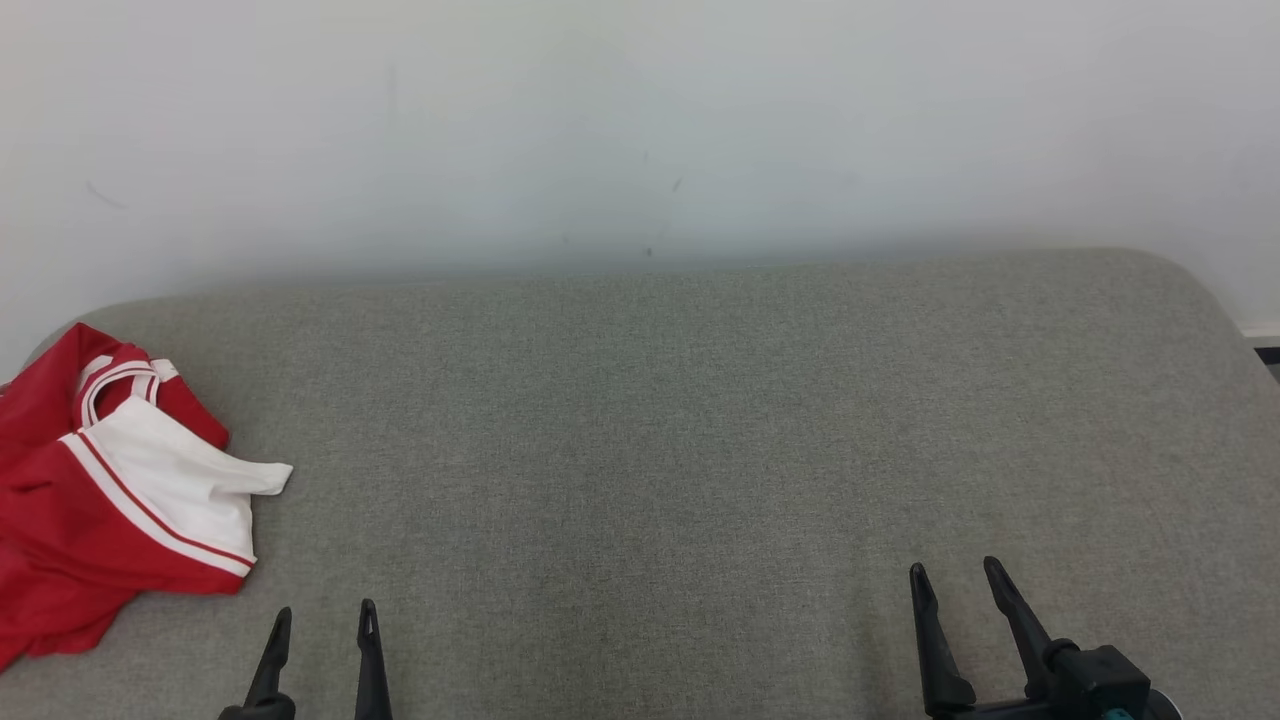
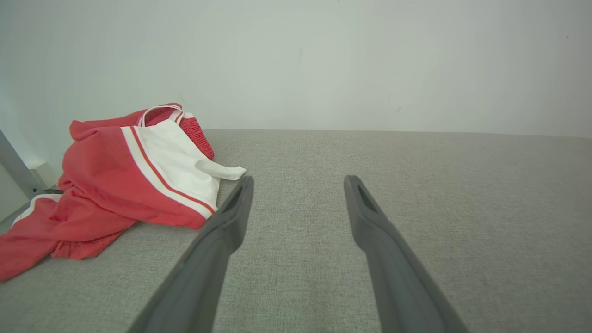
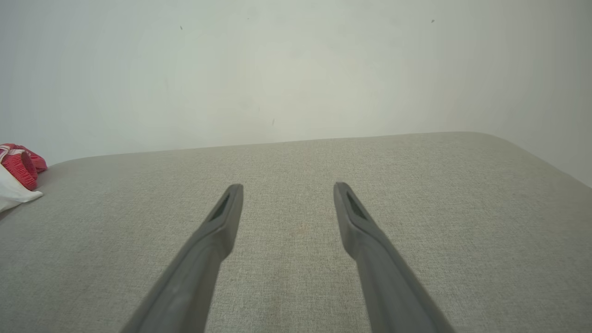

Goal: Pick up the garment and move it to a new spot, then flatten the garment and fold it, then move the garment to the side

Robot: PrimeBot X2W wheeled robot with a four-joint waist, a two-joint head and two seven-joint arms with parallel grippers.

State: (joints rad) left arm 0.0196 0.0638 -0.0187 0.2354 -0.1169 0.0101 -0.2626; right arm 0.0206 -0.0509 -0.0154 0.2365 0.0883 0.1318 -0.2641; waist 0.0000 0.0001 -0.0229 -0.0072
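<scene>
The garment (image 1: 110, 500) is a crumpled red and white piece with striped trim, heaped at the far left of the grey padded surface (image 1: 660, 420). In the left wrist view the garment (image 2: 115, 185) lies just left of my fingers, apart from them. My left gripper (image 1: 325, 615) stands open at the lower left, close to the garment's near edge, with nothing between its fingers. At the lower right, my right gripper (image 1: 955, 575) is open too, far from the cloth. A small edge of the garment (image 3: 18, 173) shows at the left border of the right wrist view.
A pale wall (image 1: 640, 130) rises directly behind the padded surface. The surface's rounded right corner (image 1: 1190, 280) drops off toward the floor. A grey metal leg (image 2: 16, 169) stands behind the garment in the left wrist view.
</scene>
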